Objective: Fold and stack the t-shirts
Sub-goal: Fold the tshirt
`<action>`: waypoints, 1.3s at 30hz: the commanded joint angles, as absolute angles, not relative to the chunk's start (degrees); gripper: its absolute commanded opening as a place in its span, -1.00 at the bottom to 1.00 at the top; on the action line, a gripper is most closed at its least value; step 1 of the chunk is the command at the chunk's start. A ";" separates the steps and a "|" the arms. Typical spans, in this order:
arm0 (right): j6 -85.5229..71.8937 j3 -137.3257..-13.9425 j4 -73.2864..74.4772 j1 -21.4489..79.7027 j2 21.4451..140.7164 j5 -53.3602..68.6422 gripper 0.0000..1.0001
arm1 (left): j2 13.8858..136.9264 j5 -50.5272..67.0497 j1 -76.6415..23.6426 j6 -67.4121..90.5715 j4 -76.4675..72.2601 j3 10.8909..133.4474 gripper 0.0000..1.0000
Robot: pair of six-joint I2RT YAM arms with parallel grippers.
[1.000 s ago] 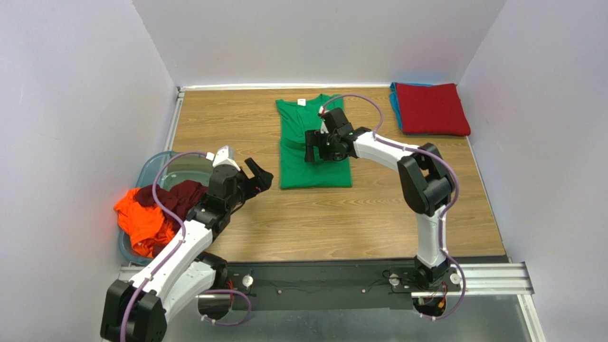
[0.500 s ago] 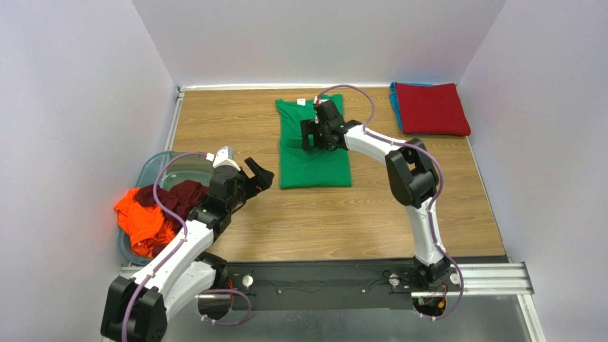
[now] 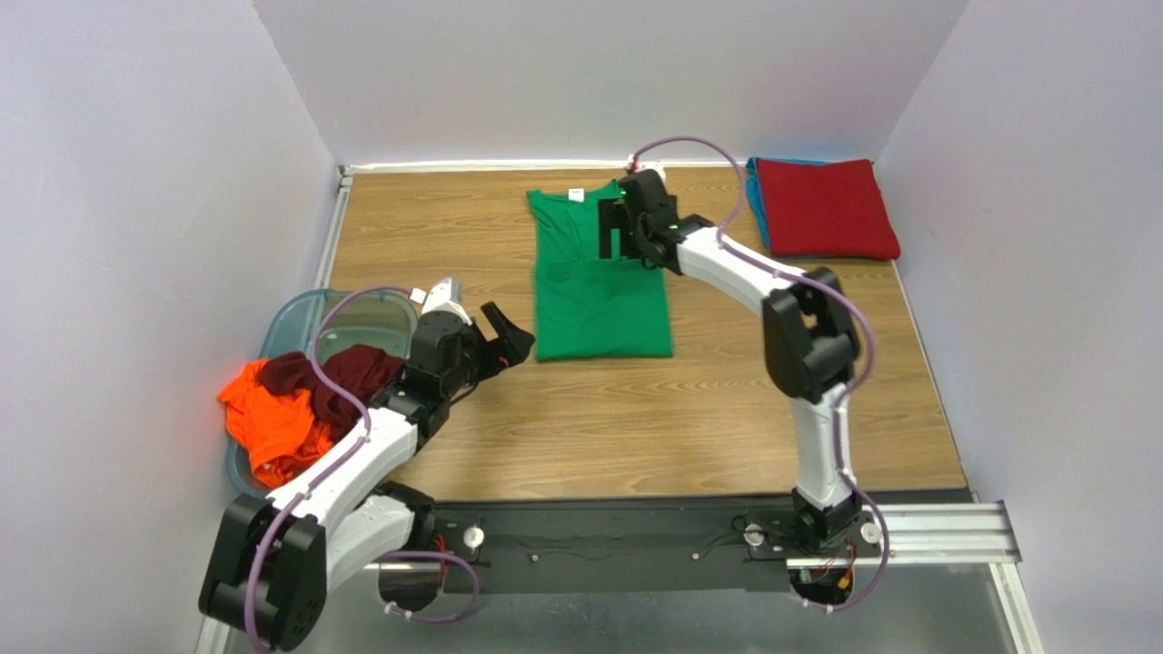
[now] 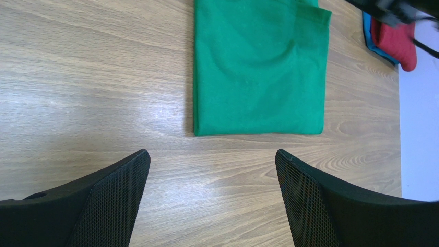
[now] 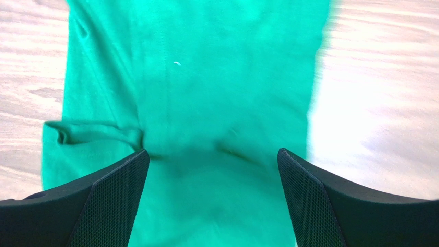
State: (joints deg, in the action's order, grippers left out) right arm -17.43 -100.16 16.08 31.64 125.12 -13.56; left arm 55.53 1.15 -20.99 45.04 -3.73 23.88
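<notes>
Wooden table [image 3: 410,232], white walls on three sides.

Done, by how things lie:
- red t-shirt [image 3: 826,205] folded, lying on a teal-blue t-shirt [image 3: 752,205] in the far right corner. I count that as two stacked.
- green t-shirt [image 3: 601,279] lies flat mid-table, sides turned in to a long strip, neck end toward the far wall.

Left, by my reckoning:
- fold the green strip across and carry it to the stack.
- orange t-shirt [image 3: 266,423] and dark maroon t-shirt [image 3: 348,371] sit crumpled in the plastic tub [image 3: 307,324] at the left, both unfolded.

My right gripper [image 3: 617,229] hovers over the green shirt's neck end, jaws wide, nothing between them. My left gripper [image 3: 503,337] is just beside the strip's near left corner, jaws also wide and empty, bare wood below.

Roughly half done.
</notes>
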 commanded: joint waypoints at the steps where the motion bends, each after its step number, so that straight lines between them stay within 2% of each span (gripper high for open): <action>1: -22.39 -90.64 15.47 31.12 113.75 -20.92 1.00 | 58.09 4.31 -21.09 43.86 -7.21 23.73 0.96; 11: -29.18 -64.89 13.45 27.69 95.20 -14.33 1.00 | 70.74 6.94 -21.45 41.57 -7.03 27.77 0.96; 15: -30.23 -58.56 13.27 27.77 88.79 -12.57 1.00 | 76.36 8.34 -21.45 40.17 -7.82 29.88 0.63; 18: -30.32 -55.63 13.27 27.69 86.75 -11.60 1.00 | 78.66 9.23 -21.45 39.99 -8.87 31.11 0.46; 19: -30.06 -54.24 13.36 27.69 86.23 -11.25 1.00 | 79.97 9.92 -21.45 39.73 -9.05 31.29 0.30; 23: -30.23 -51.68 13.36 27.69 84.56 -11.51 1.00 | 81.91 10.55 -21.45 39.55 -9.75 31.90 0.05; 32: -30.85 -50.45 13.36 27.69 84.90 -10.90 1.00 | 87.36 13.36 -21.62 38.23 -11.51 33.22 -0.08; 36: -30.94 -49.84 13.36 27.69 85.17 -10.20 1.00 | 88.85 14.15 -22.06 37.79 -11.95 33.75 -0.30; 37: -31.02 -49.75 13.27 27.69 85.17 -9.59 1.00 | 89.21 14.15 -22.15 37.71 -11.95 33.75 -0.53; 39: -31.20 -49.48 13.36 27.69 85.60 -9.23 1.00 | 89.91 14.06 -22.15 37.79 -11.95 33.75 -0.75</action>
